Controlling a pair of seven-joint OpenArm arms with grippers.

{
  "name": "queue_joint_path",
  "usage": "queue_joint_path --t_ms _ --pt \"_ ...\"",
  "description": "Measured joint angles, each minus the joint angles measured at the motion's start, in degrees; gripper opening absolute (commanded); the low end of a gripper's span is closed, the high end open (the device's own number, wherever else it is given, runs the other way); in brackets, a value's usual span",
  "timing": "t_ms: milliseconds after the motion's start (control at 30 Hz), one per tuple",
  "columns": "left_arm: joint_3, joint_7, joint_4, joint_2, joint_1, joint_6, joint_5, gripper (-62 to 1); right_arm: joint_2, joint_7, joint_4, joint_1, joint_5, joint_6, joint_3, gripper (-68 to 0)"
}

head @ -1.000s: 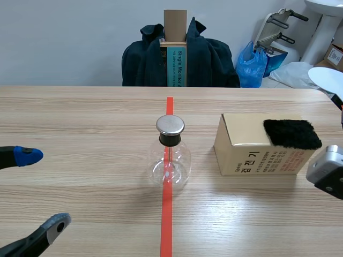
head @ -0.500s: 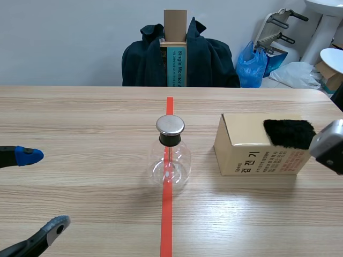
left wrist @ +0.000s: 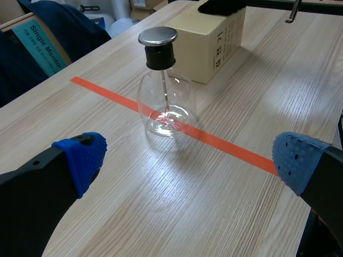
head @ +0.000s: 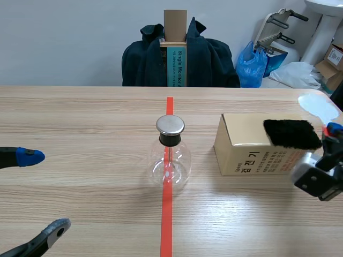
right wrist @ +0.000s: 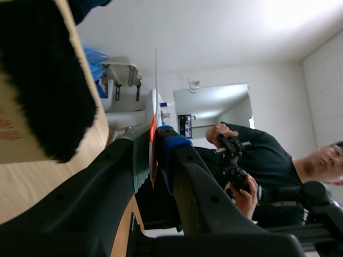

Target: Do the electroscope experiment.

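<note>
My right gripper [right wrist: 154,150] is clenched on a thin white disc [head: 317,106], pinched at a red part near its edge. My left gripper [head: 43,194] hangs released, fingers wide, at about 8 o'clock from the electroscope [head: 170,155]. That flask stands in the middle of the table [head: 96,176] on the orange tape line [head: 166,225]. The box [head: 241,139] is at its 3 o'clock, and the black fur [head: 292,134] lies on the 3 o'clock end of the box's top, just beside my right gripper.

I judge the flask light, smooth and fragile. Its round glass would slip, so the dark neck [head: 170,140] under the metal cap [head: 170,125] is where to hold it, if at all. The disc seems stiff and very light, so an edge pinch suits it. The fur looks soft.

From my right wrist the disc shows edge-on only, so its face is hidden. Whatever hangs inside the glass is too faint to read, and my right arm is cut off at the scene's edge.
</note>
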Motion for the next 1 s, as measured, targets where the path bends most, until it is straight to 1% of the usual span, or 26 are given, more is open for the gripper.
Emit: queue_joint_path --t_ms 133,200,267,300,333,367,467,567,733,1000 --pt "0.0 0.0 0.0 0.0 0.0 0.0 0.0 1.4 -0.8 1.5 -4.7 1.8 -0.4 0.0 0.0 -66.9" --pt "0.0 0.0 0.0 0.0 0.0 0.0 0.0 1.4 -0.8 2.9 -5.9 1.9 -0.9 0.0 -0.1 -66.9" --pt "0.0 -0.1 0.0 0.0 0.0 0.0 0.0 1.4 -0.8 3.0 -6.8 1.9 -0.8 0.1 -0.5 -66.9" --pt "0.0 -0.2 0.0 0.0 0.0 0.0 0.0 1.4 -0.8 3.2 -7.2 1.9 -0.8 0.4 -0.7 -66.9" --pt "0.0 -0.2 0.0 0.0 0.0 0.0 0.0 1.4 -0.8 4.2 -7.5 2.0 -0.8 1.5 -0.8 -66.9" --pt "0.0 -0.2 0.0 0.0 0.0 0.0 0.0 1.4 -0.8 5.1 -7.8 2.1 -0.9 2.0 -0.8 -66.9" --pt "0.0 -0.2 0.0 0.0 0.0 0.0 0.0 1.4 -0.8 6.0 -8.8 2.5 -0.8 1.9 -0.8 -66.9" --pt "0.0 -0.2 0.0 0.0 0.0 0.0 0.0 1.4 -0.8 7.3 -9.5 2.8 -0.8 1.9 -0.8 -66.9" --pt "0.0 -0.2 0.0 0.0 0.0 0.0 0.0 1.4 -0.8 7.4 -9.7 2.8 -0.8 2.5 -0.8 -66.9" --pt "0.0 -0.2 0.0 0.0 0.0 0.0 0.0 1.4 -0.8 7.4 -9.7 2.8 -0.8 2.4 -0.8 -66.9"
